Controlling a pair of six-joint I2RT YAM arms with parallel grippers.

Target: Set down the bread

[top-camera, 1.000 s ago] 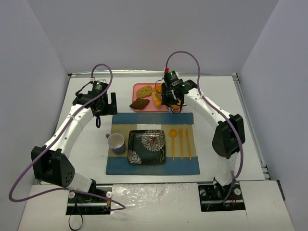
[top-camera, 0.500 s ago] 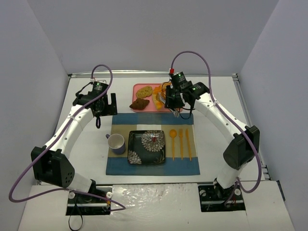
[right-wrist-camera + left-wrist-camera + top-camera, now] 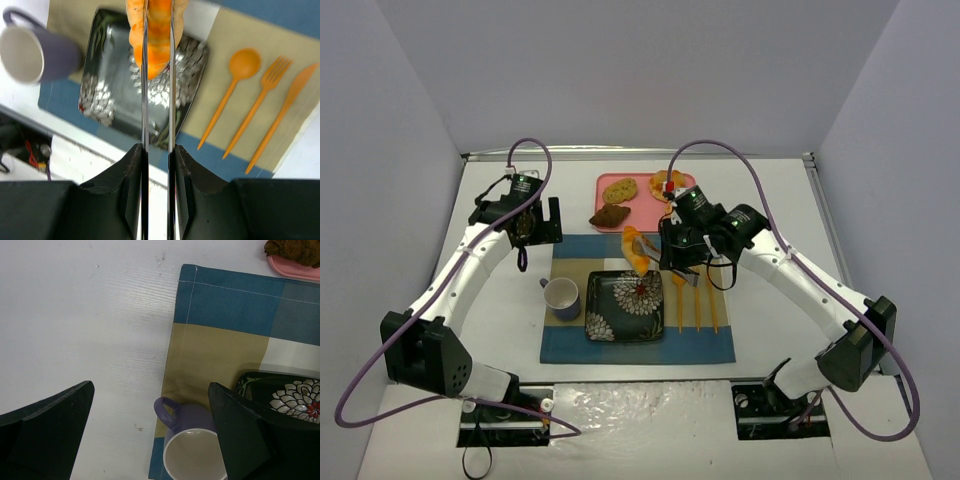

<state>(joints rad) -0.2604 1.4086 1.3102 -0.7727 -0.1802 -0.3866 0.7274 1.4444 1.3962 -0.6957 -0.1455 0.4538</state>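
Left claw [image 3: 151, 386] gapes wide, empty, above the table left of and beyond the dark floral plate [image 3: 610, 320]. A purple mug [image 3: 561, 296] stands just left of that plate. Right claw [image 3: 650, 252], nearly closed, pinches the croissant [image 3: 156, 35], held aloft over the plate's far edge.

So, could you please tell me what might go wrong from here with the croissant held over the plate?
1. The right gripper pinches the croissant between narrow fingers, so it may twist or slip out.
2. It hangs near the far edge of the plate; released here, it could catch the rim and tip onto the placemat.
3. The orange spoon lies close beside the plate; a low descent might nudge it.
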